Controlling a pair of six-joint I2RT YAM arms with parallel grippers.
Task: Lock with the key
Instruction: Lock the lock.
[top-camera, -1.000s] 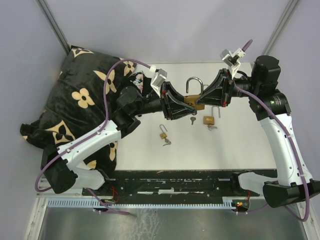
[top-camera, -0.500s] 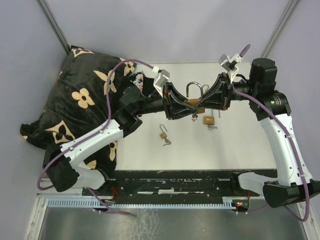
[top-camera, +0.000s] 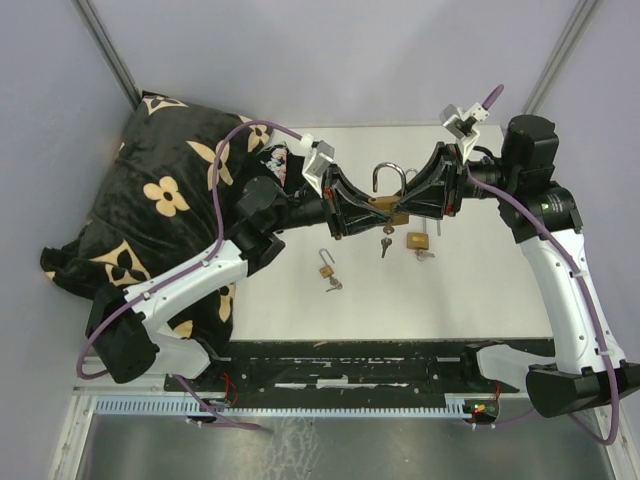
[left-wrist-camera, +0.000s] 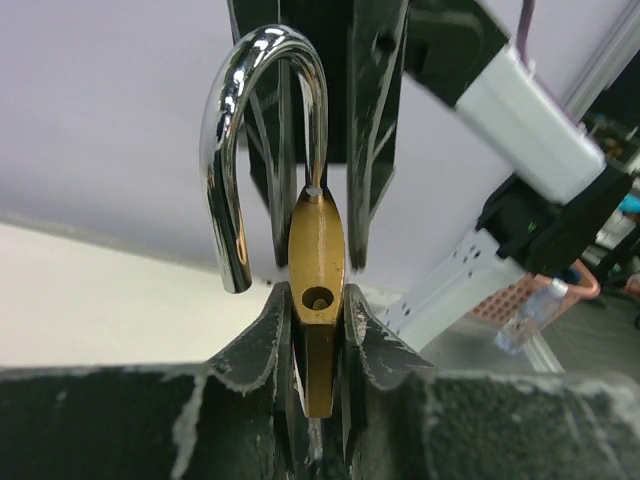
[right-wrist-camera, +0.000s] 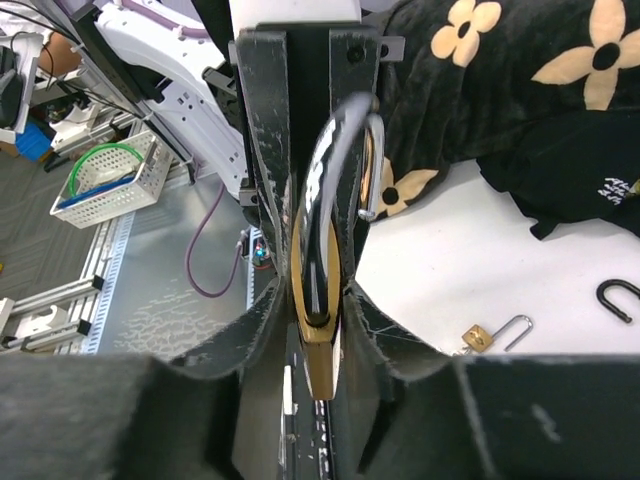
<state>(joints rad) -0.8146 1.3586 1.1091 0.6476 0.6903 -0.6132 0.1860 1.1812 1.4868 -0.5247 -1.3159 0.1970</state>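
A large brass padlock (top-camera: 388, 208) with an open chrome shackle (top-camera: 389, 177) is held above the white table between both grippers. My left gripper (top-camera: 370, 208) is shut on its left end and my right gripper (top-camera: 408, 208) is opening at its right end. In the left wrist view the brass body (left-wrist-camera: 318, 262) is pinched between the fingers (left-wrist-camera: 262, 335) and the shackle (left-wrist-camera: 232, 150) stands free at one end. In the right wrist view the body (right-wrist-camera: 320, 345) is edge-on between the opening fingers. A key (top-camera: 384, 243) shows just below the lock; I cannot tell whether it hangs or lies.
Two small brass padlocks with keys lie on the table (top-camera: 480, 290), one near the front left (top-camera: 327, 270) and one to the right (top-camera: 418, 240); the former also shows in the right wrist view (right-wrist-camera: 478, 335). A black flowered cushion (top-camera: 170, 190) fills the left side.
Both grippers have hardly shifted. The left wrist has turned a little. The shackle stays open.
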